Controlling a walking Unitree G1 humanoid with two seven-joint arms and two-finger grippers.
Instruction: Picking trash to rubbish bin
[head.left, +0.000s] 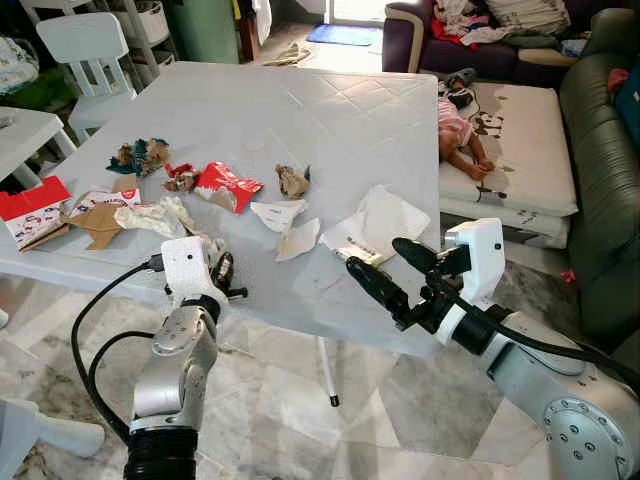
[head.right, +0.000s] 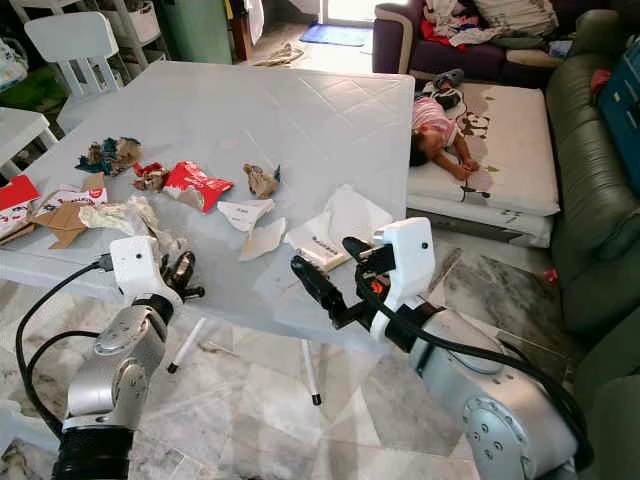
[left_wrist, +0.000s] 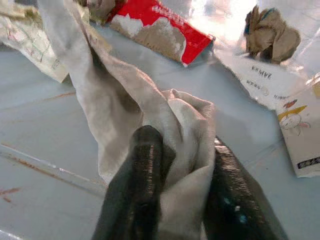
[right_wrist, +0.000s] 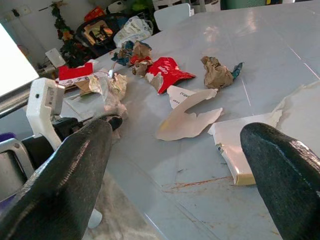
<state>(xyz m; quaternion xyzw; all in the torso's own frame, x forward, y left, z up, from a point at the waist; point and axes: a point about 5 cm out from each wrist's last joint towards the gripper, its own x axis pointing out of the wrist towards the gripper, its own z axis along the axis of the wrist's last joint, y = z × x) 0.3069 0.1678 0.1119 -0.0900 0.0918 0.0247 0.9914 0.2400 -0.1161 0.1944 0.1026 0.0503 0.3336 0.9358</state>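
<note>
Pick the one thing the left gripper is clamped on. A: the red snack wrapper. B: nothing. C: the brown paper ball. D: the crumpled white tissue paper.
D: in the left wrist view the left gripper has its black fingers shut on the crumpled white tissue paper at the table's near edge.

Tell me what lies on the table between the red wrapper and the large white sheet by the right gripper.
Between the red wrapper and the large white sheet lie two torn white paper scraps and a crumpled brown wad, per the left eye view.

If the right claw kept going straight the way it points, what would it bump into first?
Probably the torn white paper scrap lying on the table, though depth is hard to judge. The open right claw points across the table edge towards it.
</note>
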